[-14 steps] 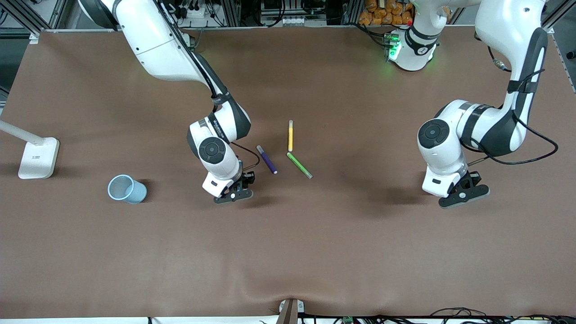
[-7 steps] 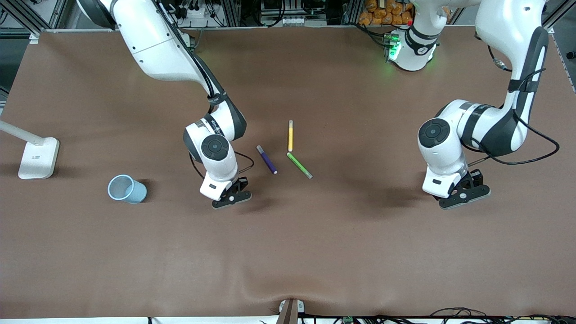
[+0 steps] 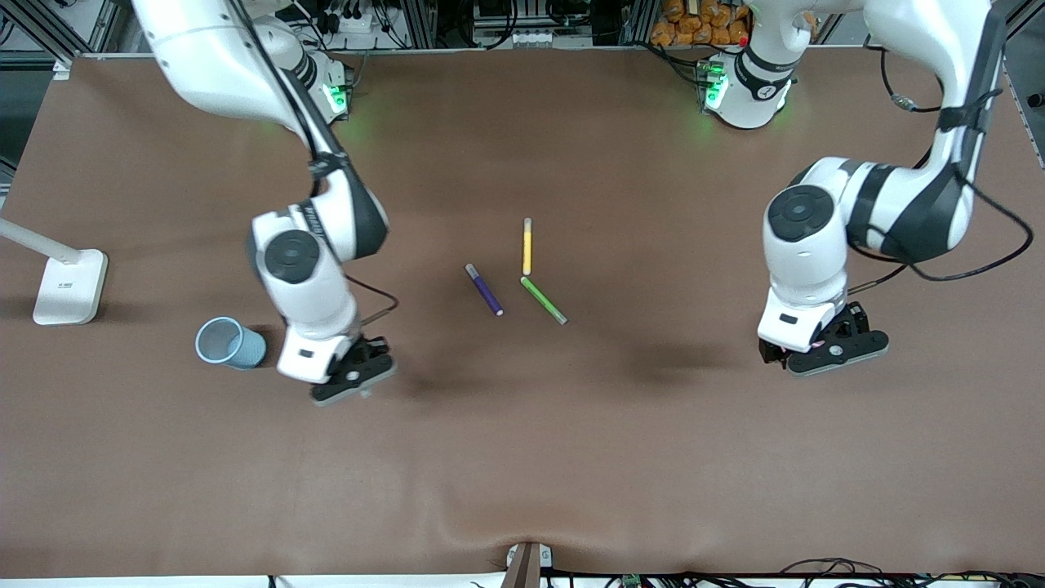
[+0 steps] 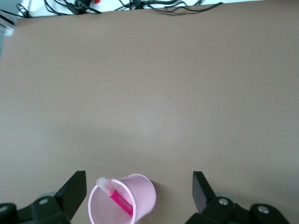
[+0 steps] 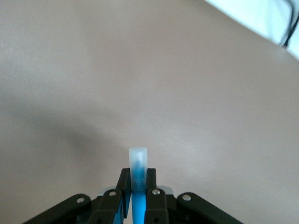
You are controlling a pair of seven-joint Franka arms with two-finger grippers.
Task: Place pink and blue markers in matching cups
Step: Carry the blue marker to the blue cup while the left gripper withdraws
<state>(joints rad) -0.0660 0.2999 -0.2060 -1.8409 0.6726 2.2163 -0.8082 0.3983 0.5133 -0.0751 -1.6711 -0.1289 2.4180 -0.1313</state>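
Brown matte surface (image 3: 620, 457), slightly rippled at the edge nearest the front camera; aluminium framing, cables and green status lights along the robots' side. White lamp base (image 3: 70, 286) at the right arm's end.

Two cups: pale blue cup (image 3: 229, 343) standing near the right arm's end; pink cup (image 4: 122, 199) seen only by the left wrist camera, directly under the left claw (image 4: 139, 196). Five markers: pink marker (image 4: 117, 199) leaning inside the pink cup, pale end up; blue marker (image 5: 138, 179) clamped upright in the right claw (image 5: 137, 196), pale end down; purple marker (image 3: 484, 289), yellow marker (image 3: 527, 247) and green marker (image 3: 544, 300) lying close together mid-surface, yellow and green nearly touching at one end.

Right claw raised over bare surface just beside the blue cup, fingers closed on the blue marker. Left claw spread wide, gripping nothing.
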